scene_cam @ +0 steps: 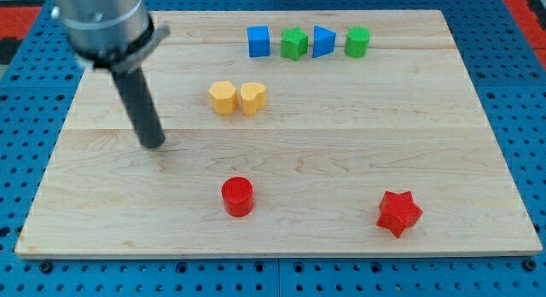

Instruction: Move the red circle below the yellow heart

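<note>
My arm's top is blurred and cut off; there is no hand. My tip (pixel 154 144) rests on the tabletop (pixel 341 160), well left of the red circle (pixel 238 196).

arm (pixel 102 24) blurred, cut off at view's top

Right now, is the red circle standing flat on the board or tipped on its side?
Standing flat: the red circle shows its round top face upward. It sits apart from my tip, which is off toward the view's upper left.
</note>
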Motion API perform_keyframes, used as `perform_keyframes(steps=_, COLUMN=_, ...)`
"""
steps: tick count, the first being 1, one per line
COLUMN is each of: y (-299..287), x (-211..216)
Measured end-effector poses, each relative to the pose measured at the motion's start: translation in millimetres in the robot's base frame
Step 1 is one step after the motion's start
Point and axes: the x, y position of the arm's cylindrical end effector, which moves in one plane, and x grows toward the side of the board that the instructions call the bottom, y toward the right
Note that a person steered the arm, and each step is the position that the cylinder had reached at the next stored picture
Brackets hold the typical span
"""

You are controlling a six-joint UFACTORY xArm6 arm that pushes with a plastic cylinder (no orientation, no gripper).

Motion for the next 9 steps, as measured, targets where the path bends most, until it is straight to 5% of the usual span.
perform_keyframes(steps=3, y=71.6, x=114.0)
perform_keyframes(steps=9, y=114.9, x=-32.1)
